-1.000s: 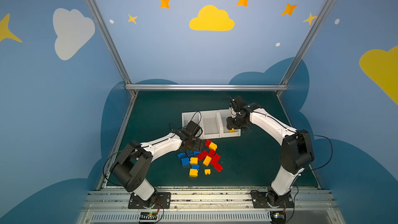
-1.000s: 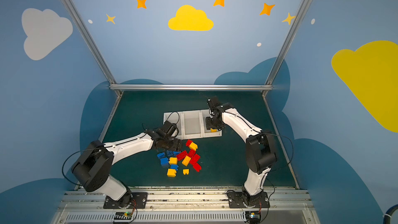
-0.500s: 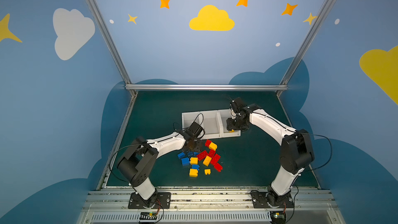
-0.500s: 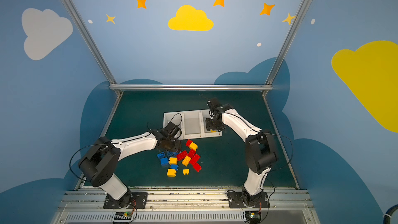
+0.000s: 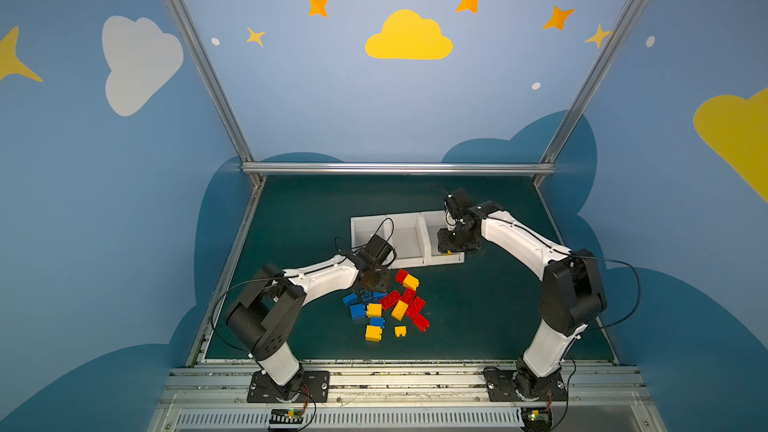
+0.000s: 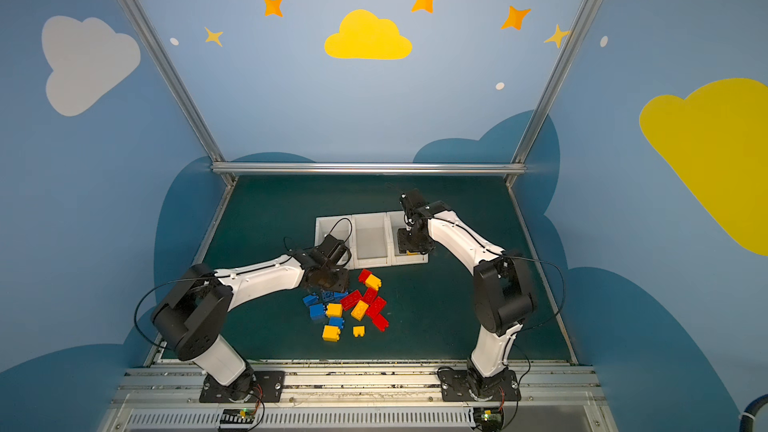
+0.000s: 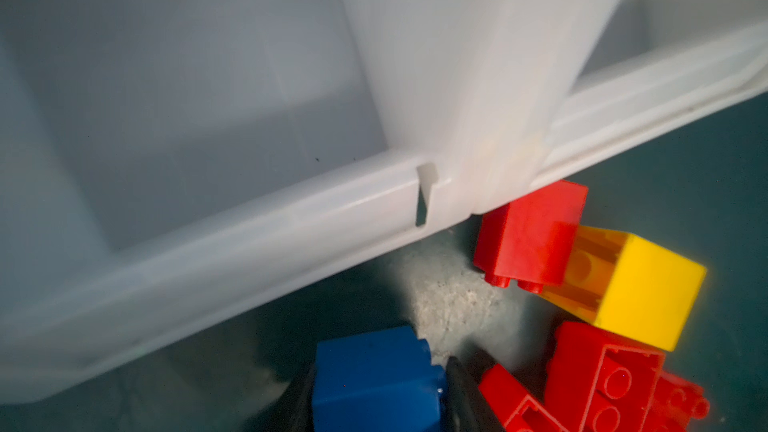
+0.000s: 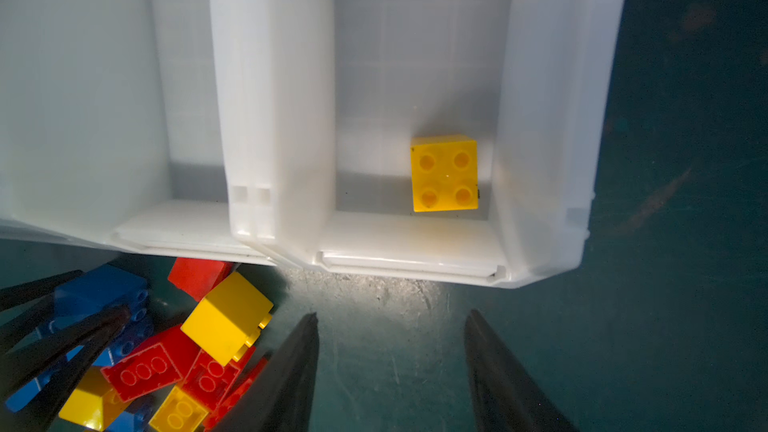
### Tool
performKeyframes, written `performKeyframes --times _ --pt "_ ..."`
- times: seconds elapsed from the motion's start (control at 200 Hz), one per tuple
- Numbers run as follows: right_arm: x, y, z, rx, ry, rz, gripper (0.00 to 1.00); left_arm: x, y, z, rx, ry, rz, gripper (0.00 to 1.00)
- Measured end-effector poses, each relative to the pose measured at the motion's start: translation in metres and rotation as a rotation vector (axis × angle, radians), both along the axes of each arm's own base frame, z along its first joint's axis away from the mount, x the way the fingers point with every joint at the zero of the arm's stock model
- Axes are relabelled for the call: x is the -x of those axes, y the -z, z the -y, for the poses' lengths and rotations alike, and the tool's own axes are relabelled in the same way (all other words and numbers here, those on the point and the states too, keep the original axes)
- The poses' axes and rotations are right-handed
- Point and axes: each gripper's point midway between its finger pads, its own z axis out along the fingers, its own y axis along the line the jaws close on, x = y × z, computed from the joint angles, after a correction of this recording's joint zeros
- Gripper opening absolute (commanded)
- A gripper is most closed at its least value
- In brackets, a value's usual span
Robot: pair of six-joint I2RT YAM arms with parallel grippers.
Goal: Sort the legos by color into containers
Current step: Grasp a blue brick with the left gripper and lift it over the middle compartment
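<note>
Glossy studded bricks (image 5: 390,299), red, yellow and blue, lie heaped on a scuffed green table (image 5: 478,317) before three translucent white bins (image 5: 411,260), one yellow brick (image 8: 444,173) inside the rightmost. The left claw (image 7: 378,367) pinches a blue brick (image 7: 374,392); the right claw (image 8: 390,317) hangs part-open, empty, between cloud-painted blue walls (image 5: 311,89).

Three white containers (image 5: 409,261) stand side by side mid-desk. A yellow lego (image 8: 444,173) lies studs-up in the right one. Red, yellow and blue legos (image 5: 390,299) lie heaped just nearer. A blue lego (image 7: 374,367) sits clamped in the left end effector (image 7: 378,403).
</note>
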Motion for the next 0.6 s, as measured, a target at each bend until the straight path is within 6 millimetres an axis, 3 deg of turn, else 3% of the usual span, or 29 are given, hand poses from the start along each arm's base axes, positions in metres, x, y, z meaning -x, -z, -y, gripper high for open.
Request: performKeyframes --times 0.36,0.601 --pt "0.000 0.000 0.000 0.000 0.003 0.001 0.56 -0.001 -0.014 0.018 0.023 0.068 0.027 0.43" --pt "0.000 -0.006 0.001 -0.003 0.003 0.014 0.56 -0.017 -0.055 0.049 0.089 0.140 0.102 0.43"
